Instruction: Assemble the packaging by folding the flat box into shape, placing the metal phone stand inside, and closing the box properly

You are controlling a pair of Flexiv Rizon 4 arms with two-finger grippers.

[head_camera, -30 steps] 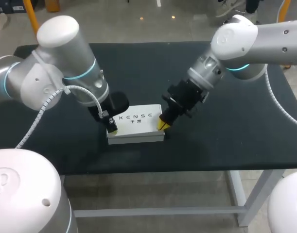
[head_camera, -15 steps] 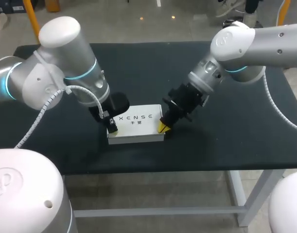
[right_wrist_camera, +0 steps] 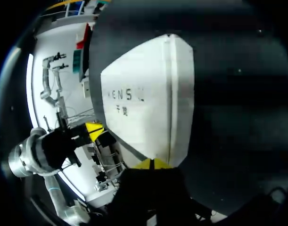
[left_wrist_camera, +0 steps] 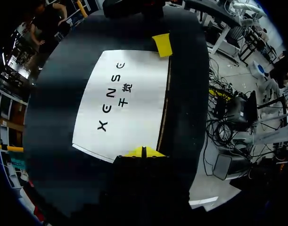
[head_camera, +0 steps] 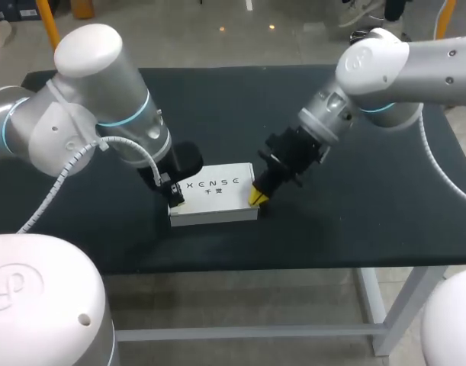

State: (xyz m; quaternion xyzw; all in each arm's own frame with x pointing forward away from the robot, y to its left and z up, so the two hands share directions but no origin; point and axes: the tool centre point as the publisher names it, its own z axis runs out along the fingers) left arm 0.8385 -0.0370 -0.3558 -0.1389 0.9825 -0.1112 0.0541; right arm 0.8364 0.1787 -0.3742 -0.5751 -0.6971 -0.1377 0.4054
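**Box pinned between 2 hands near the bench's front edge**

The white box (head_camera: pixel 213 200) sat folded into shape on the black bench (head_camera: pixel 370 191), printed face up, near the front edge and a little left of the middle. It lay flat, its top closed as far as the head view showed.

In came the left arm from the left side, its hand (head_camera: pixel 175 202) down at the box's left end, the yellow tips on top of the box at its front left corner. From the left wrist view, that hand (left_wrist_camera: pixel 144 151) had its 2 tips pressed together with only a thin seam between them, gripping nothing, and they met the near edge of the box (left_wrist_camera: pixel 129 99). At the far end of the box, a yellow tip of the other hand (left_wrist_camera: pixel 162 44) touched the opposite edge.

Over on the right, the right arm angled down from the right side and its hand (head_camera: pixel 255 198) met the box's right front corner. The right wrist view told the same story: the hand (right_wrist_camera: pixel 153 164) was closed, tips together, nothing between them, right at the near end of the box (right_wrist_camera: pixel 148 108). Beyond the box's far end, the left hand (right_wrist_camera: pixel 93 131) showed its yellow tip just beside the box.
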